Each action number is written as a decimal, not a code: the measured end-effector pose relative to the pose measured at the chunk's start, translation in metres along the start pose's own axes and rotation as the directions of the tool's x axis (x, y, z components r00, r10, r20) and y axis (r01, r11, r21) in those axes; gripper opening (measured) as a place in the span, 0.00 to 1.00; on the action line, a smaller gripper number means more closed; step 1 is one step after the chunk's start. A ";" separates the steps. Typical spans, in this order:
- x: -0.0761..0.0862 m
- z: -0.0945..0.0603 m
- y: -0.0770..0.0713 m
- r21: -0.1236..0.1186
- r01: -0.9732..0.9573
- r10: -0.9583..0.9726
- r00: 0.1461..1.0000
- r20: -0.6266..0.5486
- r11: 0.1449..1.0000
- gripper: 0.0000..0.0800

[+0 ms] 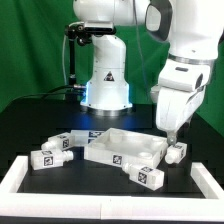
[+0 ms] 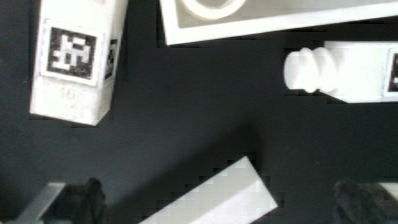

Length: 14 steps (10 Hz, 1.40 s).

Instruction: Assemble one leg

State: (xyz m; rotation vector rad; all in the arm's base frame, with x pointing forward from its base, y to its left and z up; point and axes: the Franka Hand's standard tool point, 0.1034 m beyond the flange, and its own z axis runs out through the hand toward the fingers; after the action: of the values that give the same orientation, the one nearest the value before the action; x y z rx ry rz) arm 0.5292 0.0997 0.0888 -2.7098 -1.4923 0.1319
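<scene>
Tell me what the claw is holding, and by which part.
Nothing. The claw is open, its fingers apart and clamped on nothing; the leg nearby lies loose on the table.

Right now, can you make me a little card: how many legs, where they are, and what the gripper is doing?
legs: four, lying loose
panel: in the middle
left legs: exterior view's left of panel
front leg: before panel
right leg: by panel's right corner
gripper: open, empty, near right leg
</scene>
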 end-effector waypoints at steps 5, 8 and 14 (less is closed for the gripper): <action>-0.016 0.000 0.011 -0.006 -0.015 0.015 1.000 0.003 1.000 0.81; -0.041 0.000 0.040 -0.077 -0.050 0.046 0.998 -0.049 0.996 0.81; -0.049 0.008 0.047 -0.076 -0.070 0.067 0.997 -0.050 0.995 0.81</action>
State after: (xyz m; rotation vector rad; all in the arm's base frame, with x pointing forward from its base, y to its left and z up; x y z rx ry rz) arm 0.5422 0.0332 0.0791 -2.8050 -1.4218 0.0115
